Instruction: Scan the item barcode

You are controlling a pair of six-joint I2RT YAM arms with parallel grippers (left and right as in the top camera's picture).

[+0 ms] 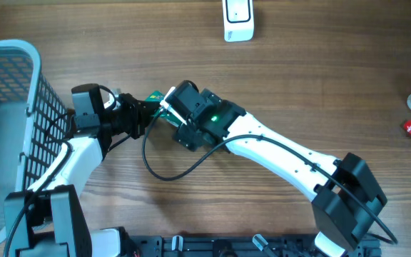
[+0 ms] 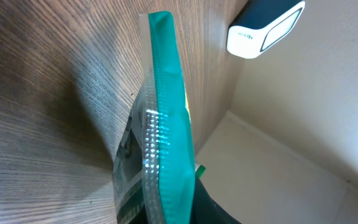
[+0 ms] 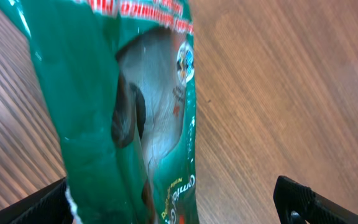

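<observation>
Green crinkled plastic pouch: my left pincer is pinching it upright for the white scanner; right pincer is gaping

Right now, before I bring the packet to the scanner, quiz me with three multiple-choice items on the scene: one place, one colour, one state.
1. In the overhead view, the white barcode scanner lies near the picture's: A top edge; B bottom edge; C right edge.
2. The packet is mainly: A red; B green; C yellow.
3. The right claw is: A shut on the packet; B open; C out of view.

Answers: 1 A, it sits top centre on the wood. 2 B, green film fills both wrist views. 3 B, its fingers stand wide apart, either side of the packet.
</observation>
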